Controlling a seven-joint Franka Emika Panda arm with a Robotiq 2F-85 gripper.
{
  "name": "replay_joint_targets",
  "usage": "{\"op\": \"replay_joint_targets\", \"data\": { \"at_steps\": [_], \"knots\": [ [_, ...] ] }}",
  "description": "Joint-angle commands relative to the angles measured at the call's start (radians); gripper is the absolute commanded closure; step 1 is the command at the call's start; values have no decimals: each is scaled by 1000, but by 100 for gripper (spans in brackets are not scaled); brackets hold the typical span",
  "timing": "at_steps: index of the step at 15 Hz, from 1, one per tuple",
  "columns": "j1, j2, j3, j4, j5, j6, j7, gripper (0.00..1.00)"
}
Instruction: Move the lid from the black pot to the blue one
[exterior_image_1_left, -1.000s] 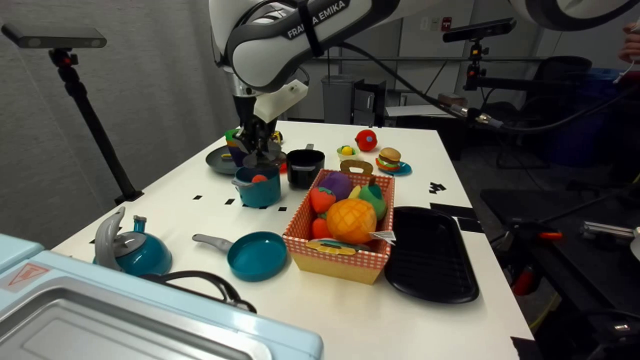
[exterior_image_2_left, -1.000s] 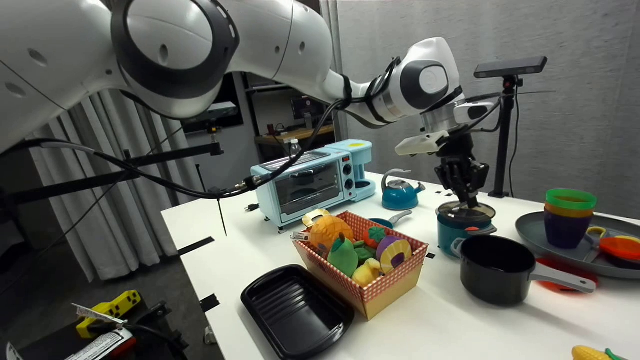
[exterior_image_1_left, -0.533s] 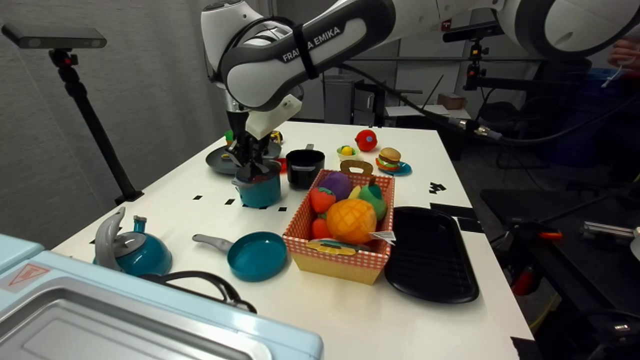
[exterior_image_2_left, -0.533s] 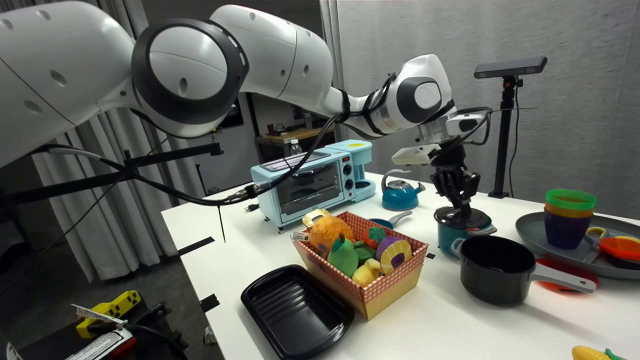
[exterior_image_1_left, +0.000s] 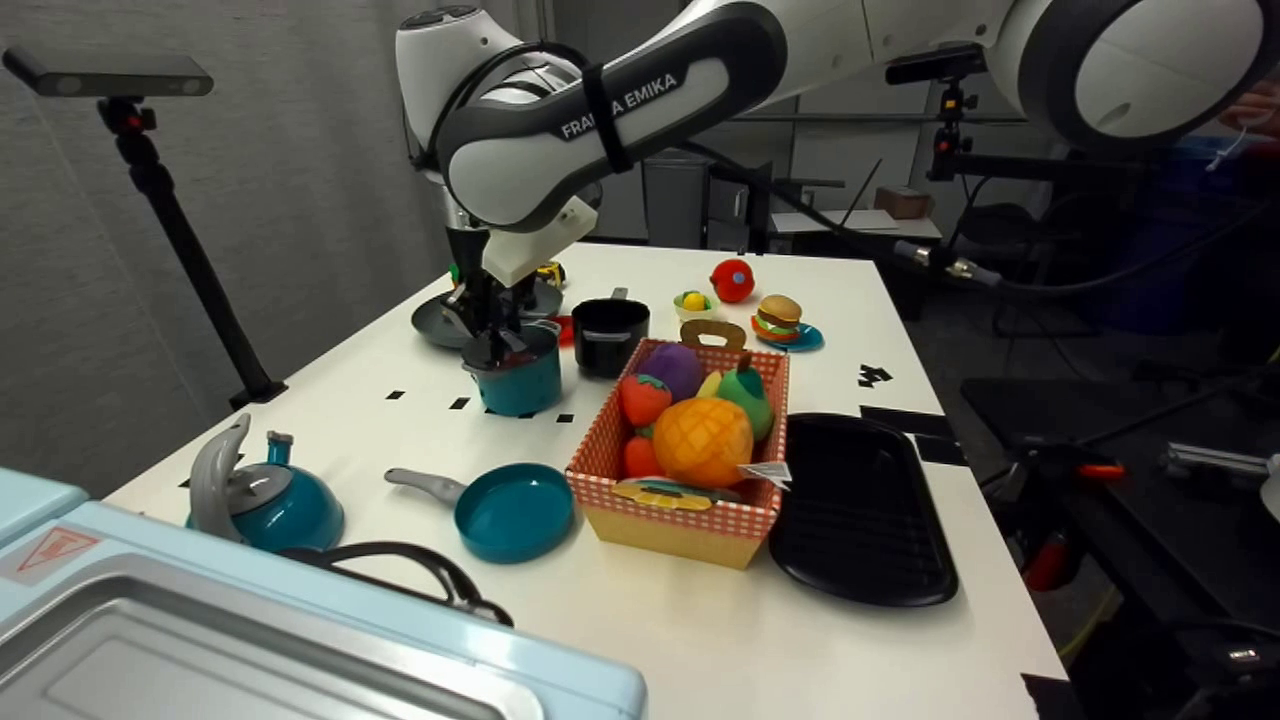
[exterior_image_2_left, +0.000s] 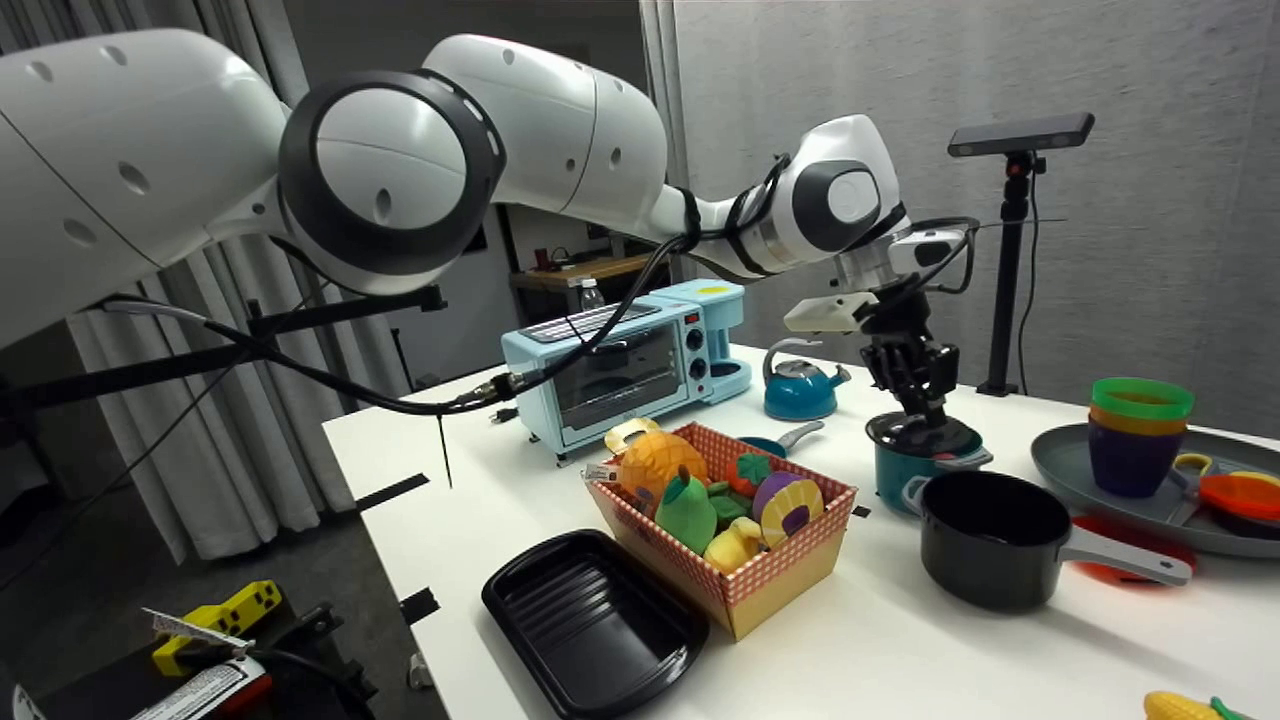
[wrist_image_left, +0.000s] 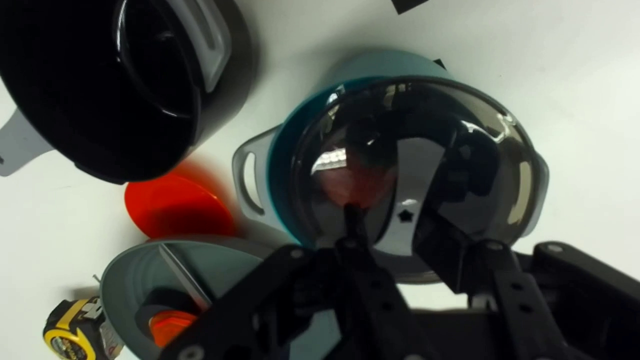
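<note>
The blue pot (exterior_image_1_left: 520, 388) stands upright and shows in both exterior views (exterior_image_2_left: 893, 482). The dark see-through lid (exterior_image_2_left: 893, 432) with a grey strap handle rests on it. In the wrist view the lid (wrist_image_left: 419, 165) sits off centre, leaving part of the blue pot's rim (wrist_image_left: 281, 175) uncovered on the left. A red item shows through the lid. My gripper (wrist_image_left: 385, 222) is down at the lid, one finger on each side of the handle. A gap shows between the left finger and the handle. The black pot (exterior_image_2_left: 985, 550) stands beside it, without a lid.
A basket of toy fruit (exterior_image_2_left: 790, 583) and a black tray (exterior_image_2_left: 600, 630) stand near the pots. A grey pan with stacked cups (exterior_image_2_left: 1060, 470) is close by. A teal frying pan (exterior_image_1_left: 515, 510) and kettle (exterior_image_1_left: 290, 510) lie on another side. A red dish (wrist_image_left: 180, 210) lies beside the pots.
My gripper and the lid have moved down, from above the blue pot onto it. In the last half second they have shifted slightly sideways. The pots have not moved.
</note>
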Motion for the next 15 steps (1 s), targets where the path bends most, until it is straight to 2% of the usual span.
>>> {"op": "replay_joint_targets", "data": {
  "at_steps": [1, 4, 6, 15],
  "knots": [
    [-5, 39, -7, 76, 1, -43, 19, 34],
    [-12, 32, -5, 72, 6, -41, 19, 10],
    [-20, 30, -5, 69, 8, -43, 19, 0],
    [-76, -36, 16, 14, 27, -20, -2, 0]
  ]
}}
